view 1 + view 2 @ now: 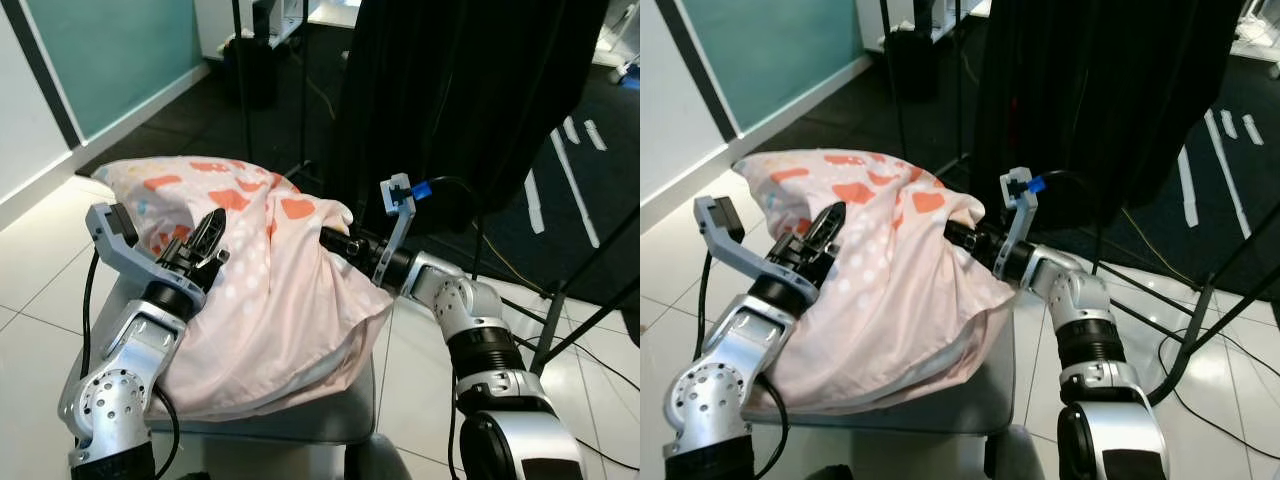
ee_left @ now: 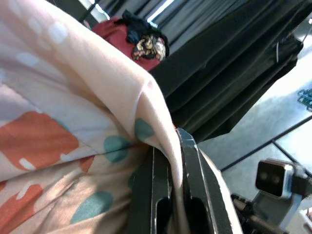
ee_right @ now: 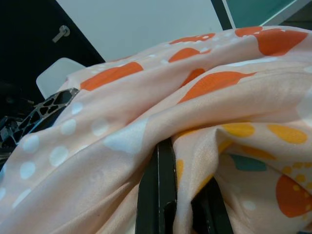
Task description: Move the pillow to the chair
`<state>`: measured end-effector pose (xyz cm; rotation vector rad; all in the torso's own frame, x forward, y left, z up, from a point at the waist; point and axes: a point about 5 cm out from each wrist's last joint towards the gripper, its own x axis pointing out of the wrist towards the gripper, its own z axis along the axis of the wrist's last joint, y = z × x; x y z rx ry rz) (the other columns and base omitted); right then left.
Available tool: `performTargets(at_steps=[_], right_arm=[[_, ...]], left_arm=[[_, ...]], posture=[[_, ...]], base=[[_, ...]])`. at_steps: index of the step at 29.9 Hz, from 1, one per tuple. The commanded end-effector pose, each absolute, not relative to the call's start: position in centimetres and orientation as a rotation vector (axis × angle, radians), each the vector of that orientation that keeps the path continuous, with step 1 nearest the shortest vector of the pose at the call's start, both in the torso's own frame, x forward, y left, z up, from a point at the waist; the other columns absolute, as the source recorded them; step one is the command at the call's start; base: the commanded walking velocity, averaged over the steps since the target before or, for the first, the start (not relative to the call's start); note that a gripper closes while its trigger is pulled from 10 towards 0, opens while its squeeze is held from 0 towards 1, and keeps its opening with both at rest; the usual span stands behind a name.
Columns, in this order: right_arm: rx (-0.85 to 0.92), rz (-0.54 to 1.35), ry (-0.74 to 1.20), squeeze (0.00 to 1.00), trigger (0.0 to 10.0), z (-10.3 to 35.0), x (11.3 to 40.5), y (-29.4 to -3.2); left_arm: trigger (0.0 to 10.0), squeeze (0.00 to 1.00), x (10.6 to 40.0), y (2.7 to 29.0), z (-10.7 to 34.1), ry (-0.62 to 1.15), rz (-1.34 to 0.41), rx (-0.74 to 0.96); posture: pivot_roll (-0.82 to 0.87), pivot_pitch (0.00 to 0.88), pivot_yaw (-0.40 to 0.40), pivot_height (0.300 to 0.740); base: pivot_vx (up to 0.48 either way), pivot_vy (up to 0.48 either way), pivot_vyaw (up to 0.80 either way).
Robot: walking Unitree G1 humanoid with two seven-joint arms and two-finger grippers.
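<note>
You have the pillow (image 1: pixel 270 290) pinched from both sides, and it is still held up above the grey seat of the chair (image 1: pixel 345 410), its bulk over the seat's left half and one edge drooping toward the seat's front edge. The left tool (image 1: pixel 208 235) is closed on a fold of the pink cover near the pillow's left end; the left wrist view shows cloth trapped between the two black fingers (image 2: pixel 192 165). The right tool (image 1: pixel 335 240) is closed on a fold at the pillow's right end, fabric bunched around its fingers (image 3: pixel 158 180) in the right wrist view.

This looks like the placing step, nearly done. To finish it well:

- Check that the pillow's weight rests on the seat, not hanging from your grips, before letting go.
- Nudge it toward the seat's right and back edges if you can, since the left side seems to overhang.
- Open one tool at a time and draw straight back along the fingers, so the loose cover does not snag and drag the pillow off.
- Mind the black curtain (image 1: pixel 450 90) and its stand legs (image 1: pixel 575 320) close beside the right arm.
</note>
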<state>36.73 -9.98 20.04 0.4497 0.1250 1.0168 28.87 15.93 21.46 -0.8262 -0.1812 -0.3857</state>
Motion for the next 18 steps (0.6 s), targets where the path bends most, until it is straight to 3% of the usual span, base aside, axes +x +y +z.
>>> performTargets(at_steps=[1, 18], right_arm=[[0.472, 1.121, 0.083, 0.00, 0.0, 21.1, 36.1, -7.7], [0.490, 1.143, 0.134, 0.00, 0.0, 18.9, 34.7, -6.9]], left_arm=[[10.0, 0.00, 28.5, 13.1, 22.3, -0.167, -0.527, -0.808], [10.0, 0.00, 27.7, 12.2, 20.9, -0.100, -0.518, -0.748]], posture=[[-0.12, 0.024, -0.060, 0.628], [-0.12, 0.000, -0.045, 0.672]], base=[[0.000, 0.000, 0.00], [0.000, 0.000, 0.00]])
